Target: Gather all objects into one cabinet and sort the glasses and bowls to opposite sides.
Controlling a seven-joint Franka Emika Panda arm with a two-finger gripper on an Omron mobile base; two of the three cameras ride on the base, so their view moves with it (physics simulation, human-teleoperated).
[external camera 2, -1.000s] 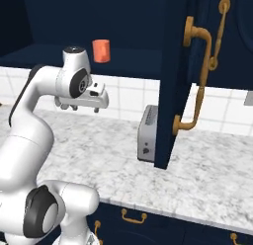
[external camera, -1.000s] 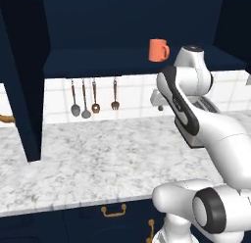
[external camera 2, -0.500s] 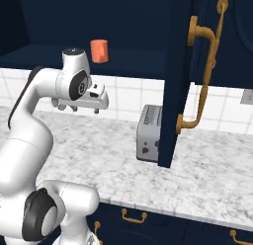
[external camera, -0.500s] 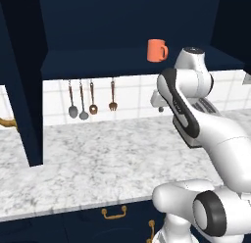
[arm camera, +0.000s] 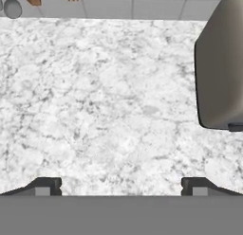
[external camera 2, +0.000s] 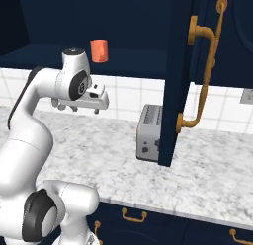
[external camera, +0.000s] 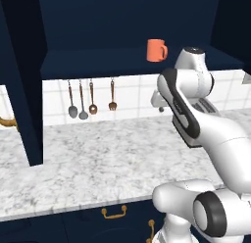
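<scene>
Counts: 1 orange mug (external camera: 156, 50) on the cabinet shelf (external camera: 98, 60), near its middle. 1 toaster (external camera 2: 149, 133) at the worktop (external camera: 98, 158) back edge. 4 hanging utensils (external camera: 91, 97) on the wall above that back edge. No other cups or bowls visible.

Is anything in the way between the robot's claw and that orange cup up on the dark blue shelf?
The shelf board blocks it. The open gripper points down at the marble counter, below the orange mug on the cabinet shelf; the board lies between them.
</scene>
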